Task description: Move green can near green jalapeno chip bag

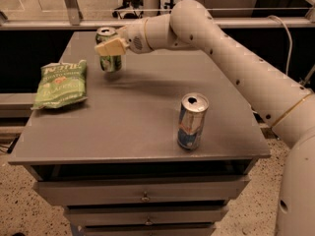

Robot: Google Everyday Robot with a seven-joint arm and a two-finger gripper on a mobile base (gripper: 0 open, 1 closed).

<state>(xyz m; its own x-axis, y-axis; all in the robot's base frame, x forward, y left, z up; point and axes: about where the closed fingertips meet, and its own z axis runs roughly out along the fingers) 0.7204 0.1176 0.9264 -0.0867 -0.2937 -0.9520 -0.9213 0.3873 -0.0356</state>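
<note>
My gripper [110, 48] is shut on the green can [109, 59], a small green can with a silver top, and holds it just above the grey table [138, 127] near its back left. The green jalapeno chip bag [61, 84], flat and crinkled with white lettering, lies on the table's left side, a short way left and in front of the can. My white arm reaches in from the right.
A taller blue-and-silver can [192, 121] stands upright at the front right of the table. Drawers [142, 195] sit under the tabletop. A metal rail [74, 9] runs behind the table.
</note>
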